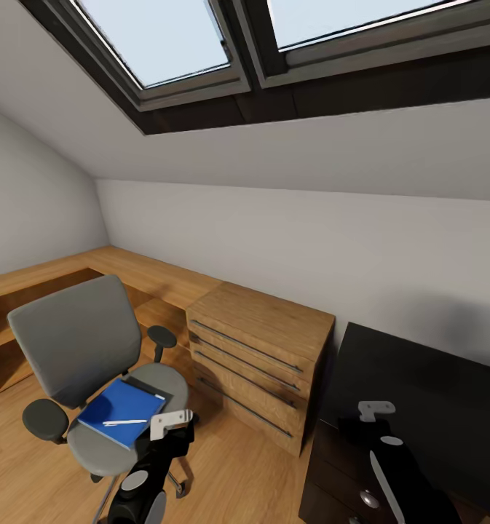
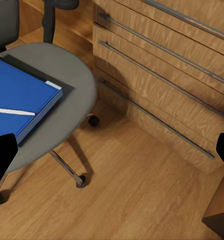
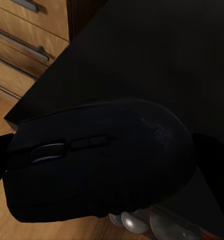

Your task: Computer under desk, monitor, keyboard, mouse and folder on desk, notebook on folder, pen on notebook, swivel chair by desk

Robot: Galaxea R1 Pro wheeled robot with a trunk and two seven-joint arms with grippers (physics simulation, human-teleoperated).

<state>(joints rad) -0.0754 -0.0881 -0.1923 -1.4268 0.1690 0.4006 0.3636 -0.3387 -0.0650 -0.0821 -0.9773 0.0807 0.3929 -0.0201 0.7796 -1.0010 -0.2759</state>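
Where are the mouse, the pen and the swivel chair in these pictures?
mouse [image 3: 99,160], right wrist view, middle of its black top shell.
pen [image 1: 124,422], head view, middle of the white shaft.
swivel chair [image 1: 77,338], head view, centre of the grey backrest.

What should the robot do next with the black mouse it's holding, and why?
Probably carry the mouse left toward the wooden desk before letting go. The right gripper holds it over a black cabinet, not the desk, so it likely isn't there yet.

Left jaws apart, right jaws clamped.
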